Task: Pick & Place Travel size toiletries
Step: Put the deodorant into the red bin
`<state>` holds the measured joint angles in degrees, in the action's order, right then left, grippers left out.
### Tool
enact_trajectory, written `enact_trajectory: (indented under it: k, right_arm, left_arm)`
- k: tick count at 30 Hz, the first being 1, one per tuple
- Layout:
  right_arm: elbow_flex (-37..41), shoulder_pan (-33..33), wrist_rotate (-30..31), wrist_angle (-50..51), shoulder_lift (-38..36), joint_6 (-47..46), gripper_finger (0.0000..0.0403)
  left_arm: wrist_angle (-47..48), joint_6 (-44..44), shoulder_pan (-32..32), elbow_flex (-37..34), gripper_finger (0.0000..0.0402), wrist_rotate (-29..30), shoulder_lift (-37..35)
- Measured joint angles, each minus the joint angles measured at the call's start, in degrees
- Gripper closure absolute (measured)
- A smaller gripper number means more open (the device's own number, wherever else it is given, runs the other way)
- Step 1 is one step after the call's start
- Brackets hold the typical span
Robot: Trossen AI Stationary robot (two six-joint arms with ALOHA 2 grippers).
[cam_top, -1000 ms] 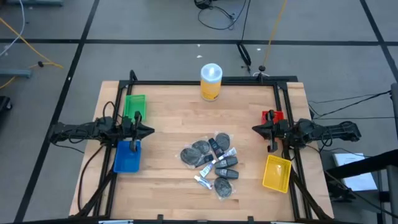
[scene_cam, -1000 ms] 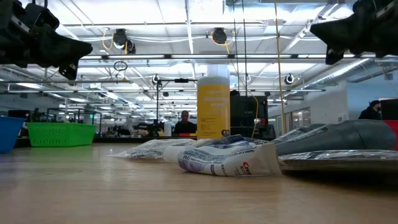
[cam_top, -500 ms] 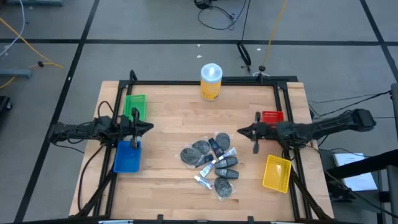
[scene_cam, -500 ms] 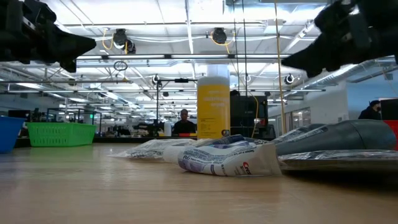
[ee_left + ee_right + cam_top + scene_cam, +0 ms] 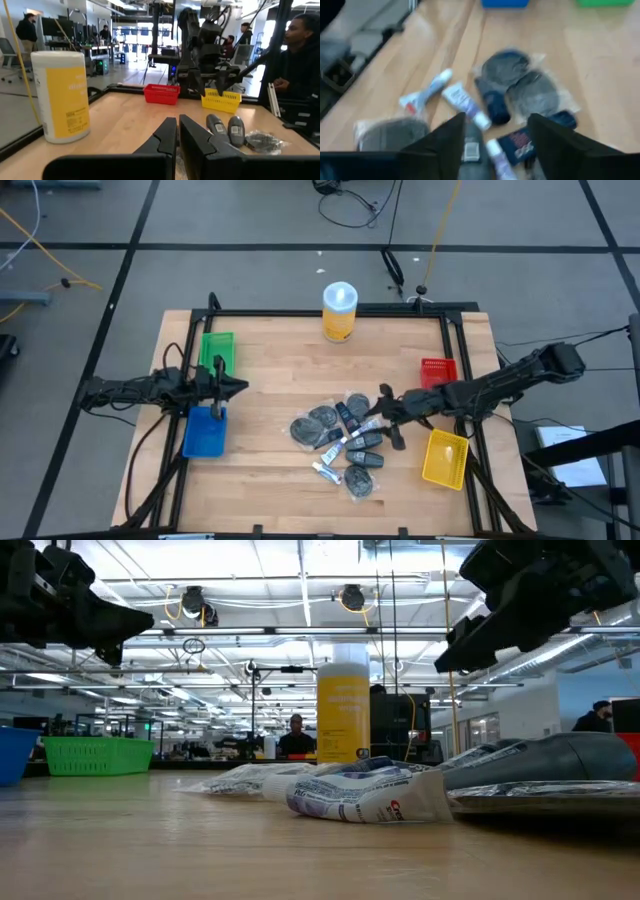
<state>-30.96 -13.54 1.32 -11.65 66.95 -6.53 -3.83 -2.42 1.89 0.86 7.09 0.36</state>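
High view: the cluster of dark grey round packets, small black bottles and thin white tubes lies at lower centre of the wooden table, individual items blurred in the right wrist view. The right gripper hovers just right of it, fingers spread, holding nothing. The left gripper, pinched closed and empty, waits at centre left.

4 bins, 1 canister

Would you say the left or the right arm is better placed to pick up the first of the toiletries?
The right. The right gripper hangs with open fingers at the edge of the pile of toiletries, while the left gripper, fingers shut, waits near the green bin.
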Motion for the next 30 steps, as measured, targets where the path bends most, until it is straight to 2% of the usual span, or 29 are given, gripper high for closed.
enact_trajectory:
  k: [6,9,16,21,30]
  right_arm:
    - [-0.4,-3.8,2.3,5.1,3.6,-1.6,0.0130]
    - [-0.4,-5.5,4.8,6.1,5.6,-1.9,0.0125]
    - [-0.4,-7.1,4.8,6.1,12.4,-2.8,0.0124]
    - [-0.4,-7.5,4.6,4.9,15.8,-3.3,0.0139]
    - [-0.4,-8.9,4.8,-0.7,20.2,-4.5,0.0193]
  left_arm:
    - [1.3,-1.2,0.0,0.0,0.0382,0.0,0.0]
    - [1.3,-1.2,0.0,0.0,0.0382,-0.1,0.0]
    - [1.6,-1.3,0.0,0.1,0.0382,-0.1,0.0]
    - [1.7,-1.3,0.0,0.1,0.0382,0.0,0.0]
    - [2.1,-2.2,0.0,0.1,0.0382,0.0,0.0]
